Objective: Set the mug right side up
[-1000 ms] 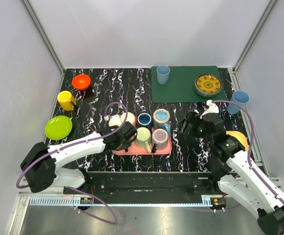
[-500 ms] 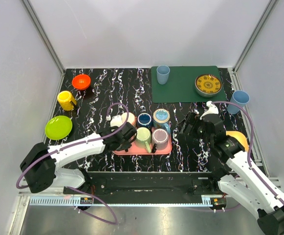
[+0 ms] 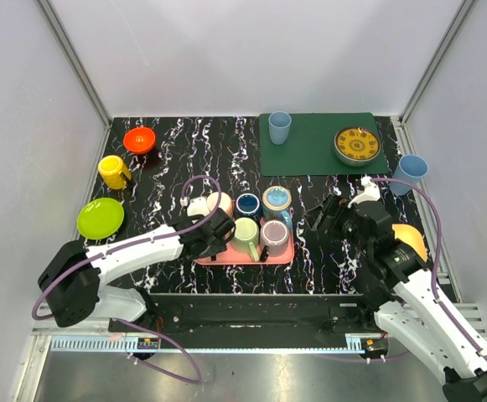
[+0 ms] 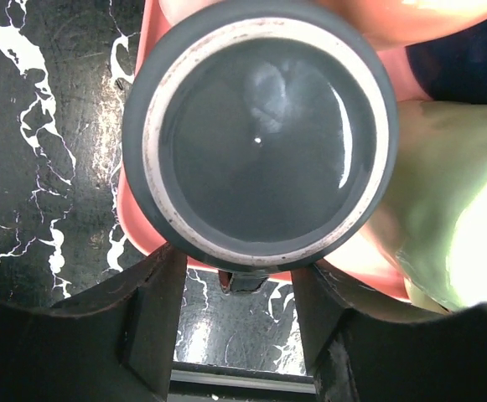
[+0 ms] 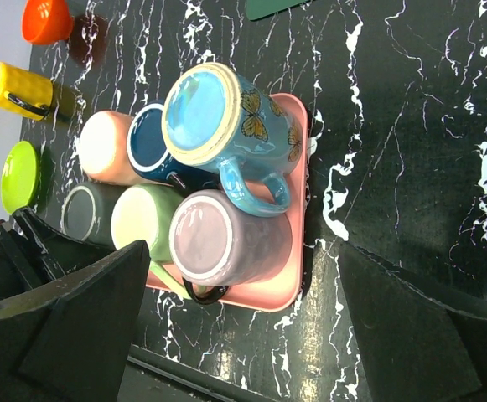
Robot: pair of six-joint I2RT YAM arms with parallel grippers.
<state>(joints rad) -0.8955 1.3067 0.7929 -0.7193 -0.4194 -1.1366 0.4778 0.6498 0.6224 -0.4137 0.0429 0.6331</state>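
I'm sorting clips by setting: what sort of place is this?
Probably a lab test cell rather than a kitchen: plain white walls enclose a black marbled table, robot arms are mounted at its near edge, and mugs crowd a pink tray.

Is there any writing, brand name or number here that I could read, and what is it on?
No text can be read in any view.
Small label on the front rail: too small to read.
Patterned plate: a yellow ornament, no letters that can be made out.
Blue butterfly mug: butterflies only, no words.
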